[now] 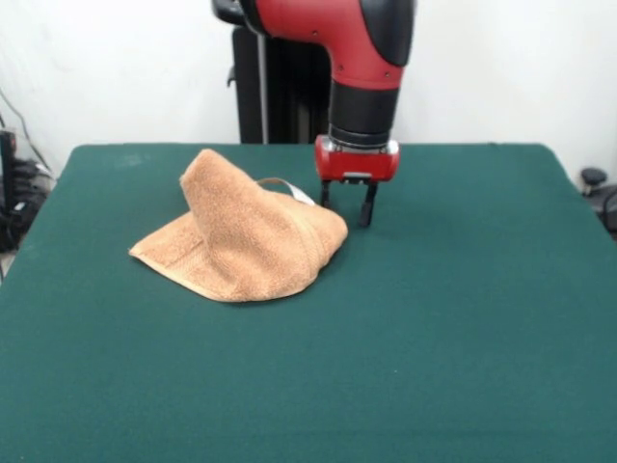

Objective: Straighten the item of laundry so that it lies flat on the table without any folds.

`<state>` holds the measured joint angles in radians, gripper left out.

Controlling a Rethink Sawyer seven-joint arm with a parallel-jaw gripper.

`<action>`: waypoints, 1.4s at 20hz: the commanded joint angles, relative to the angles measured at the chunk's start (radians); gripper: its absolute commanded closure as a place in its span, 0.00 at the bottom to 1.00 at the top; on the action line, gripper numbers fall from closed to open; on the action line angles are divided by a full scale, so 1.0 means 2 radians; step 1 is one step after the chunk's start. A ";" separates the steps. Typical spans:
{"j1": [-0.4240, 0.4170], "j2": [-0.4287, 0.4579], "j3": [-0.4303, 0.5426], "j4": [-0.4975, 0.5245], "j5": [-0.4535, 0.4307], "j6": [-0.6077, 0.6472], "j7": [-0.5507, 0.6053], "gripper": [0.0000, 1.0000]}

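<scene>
The item of laundry [241,241] is an orange-tan terry towel, bunched into a peaked heap left of the table's middle, with a flat corner spread toward the front left. A white label [299,195] peeks out at its far right edge. My gripper [346,214] hangs just right of the heap, close to the label, low over the green table [463,318]. Its two black fingers stand apart with nothing between them.
The red and black arm [362,77] comes down above the gripper. Bare green felt stretches to the right and front of the towel. Dark equipment [598,188] sits off the table's right edge.
</scene>
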<state>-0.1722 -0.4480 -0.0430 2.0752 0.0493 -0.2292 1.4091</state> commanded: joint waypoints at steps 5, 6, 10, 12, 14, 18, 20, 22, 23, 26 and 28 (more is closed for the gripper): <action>-0.007 -0.042 0.046 -0.007 0.006 0.019 0.116 0.00; -0.006 -0.051 0.046 -0.004 0.008 0.027 0.115 0.00; -0.005 -0.087 0.046 0.011 0.012 0.059 0.112 0.00; -0.004 -0.106 0.045 0.018 0.014 0.075 0.111 0.00; -0.002 -0.122 0.043 0.023 0.017 0.089 0.110 0.00; -0.001 -0.143 0.043 0.028 0.017 0.110 0.109 0.00; -0.002 -0.145 0.043 0.028 0.016 0.112 0.109 0.00; -0.002 -0.142 0.044 0.025 0.014 0.112 0.109 0.00; -0.002 -0.141 0.043 0.024 0.014 0.110 0.110 0.00; -0.002 -0.135 0.045 0.022 0.013 0.106 0.112 0.00; 0.000 -0.132 0.046 0.022 0.015 0.102 0.115 0.00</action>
<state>-0.1772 -0.7322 -0.0412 2.0823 0.0482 -0.1149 1.4091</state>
